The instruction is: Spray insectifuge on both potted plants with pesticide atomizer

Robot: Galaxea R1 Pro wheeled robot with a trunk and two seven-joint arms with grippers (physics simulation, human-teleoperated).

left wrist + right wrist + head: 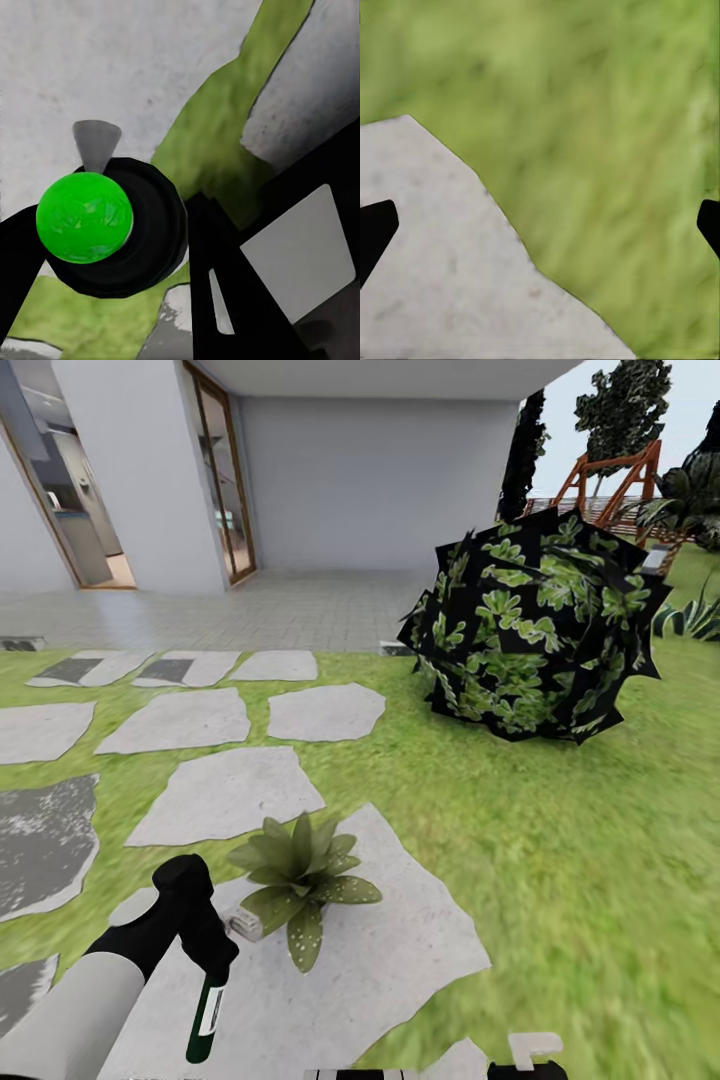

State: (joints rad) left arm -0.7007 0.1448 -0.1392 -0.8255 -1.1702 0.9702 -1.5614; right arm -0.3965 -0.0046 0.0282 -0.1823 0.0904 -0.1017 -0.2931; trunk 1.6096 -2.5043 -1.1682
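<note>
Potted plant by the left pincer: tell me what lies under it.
The potted plant sits on a large pale stepping stone bordered by lawn. Its leaves cover the pot and the stone directly beneath, so those stay unseen.

One pesticide atomizer (207,1015), one potted plant (300,875), one shrub (535,635), two hands.
</note>
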